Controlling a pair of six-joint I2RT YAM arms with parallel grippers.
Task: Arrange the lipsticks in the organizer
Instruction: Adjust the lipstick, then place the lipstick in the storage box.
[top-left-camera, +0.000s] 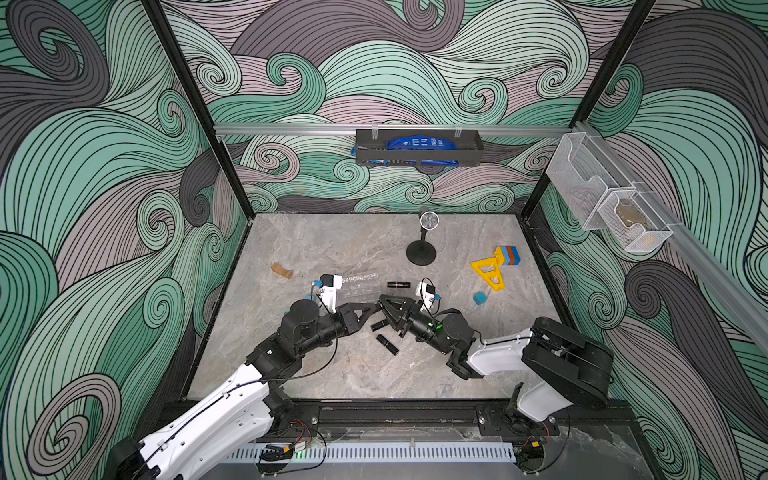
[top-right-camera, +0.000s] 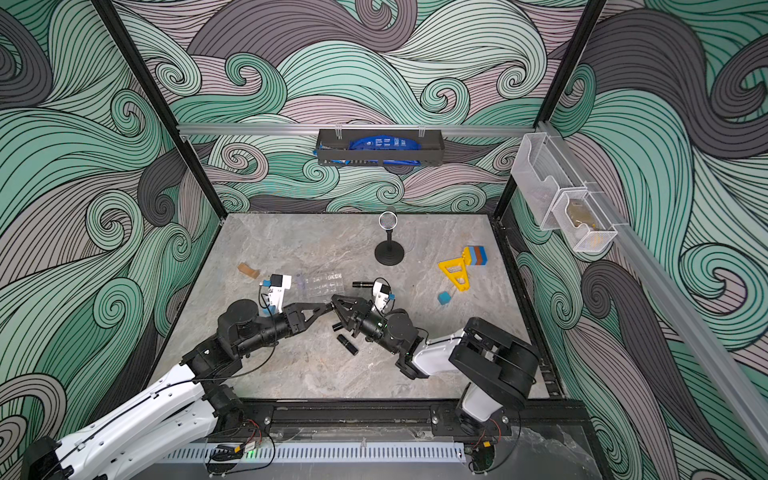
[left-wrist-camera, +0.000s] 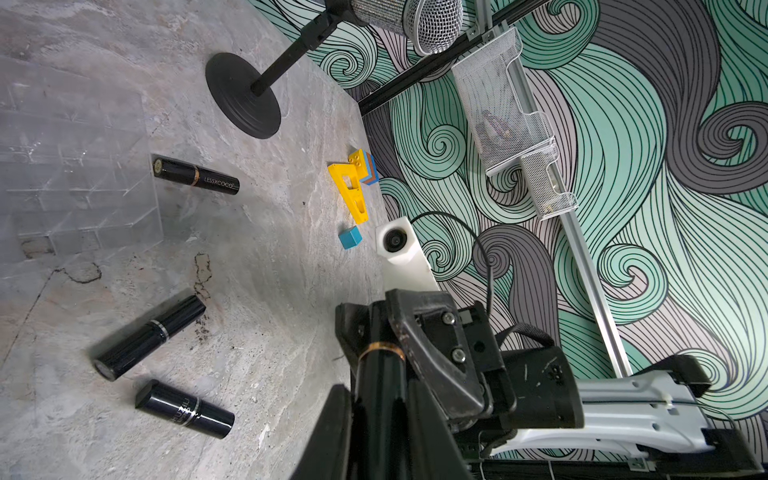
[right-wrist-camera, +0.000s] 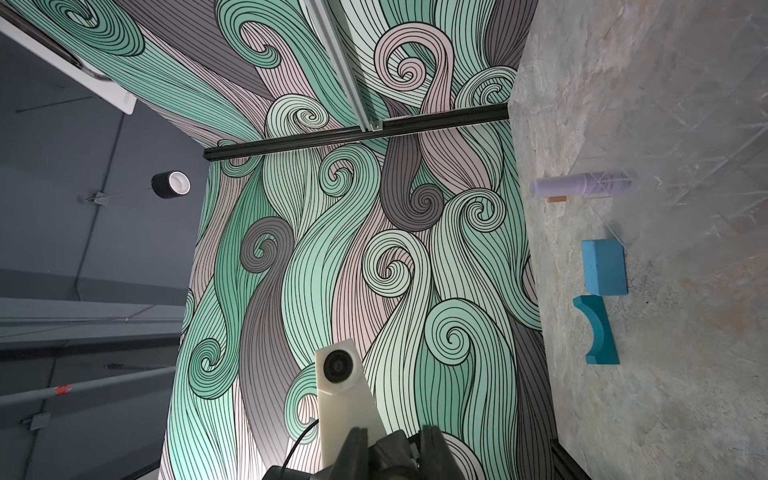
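My left gripper (top-left-camera: 376, 308) and right gripper (top-left-camera: 383, 301) meet tip to tip at mid-table. In the left wrist view the left gripper (left-wrist-camera: 380, 399) is shut on a black lipstick (left-wrist-camera: 380, 365) with a gold band. Its far end sits between the right gripper's fingers (left-wrist-camera: 432, 332), which are opening. In the right wrist view the right gripper (right-wrist-camera: 392, 440) shows a dark shape between its jaws. Three more lipsticks lie loose on the table (top-left-camera: 398, 284) (top-left-camera: 379, 325) (top-left-camera: 387, 345). The clear organizer (top-left-camera: 359, 284) (left-wrist-camera: 75, 166) lies just beyond the grippers.
A pale lavender tube (right-wrist-camera: 584, 185) lies by the organizer. A microphone stand (top-left-camera: 422, 249), yellow toy (top-left-camera: 488, 270), stacked coloured blocks (top-left-camera: 510, 255), blue cube (top-left-camera: 479, 298) and wooden block (top-left-camera: 281, 270) lie around. A black shelf (top-left-camera: 419, 151) and white mesh basket (top-left-camera: 602, 203) hang on the walls.
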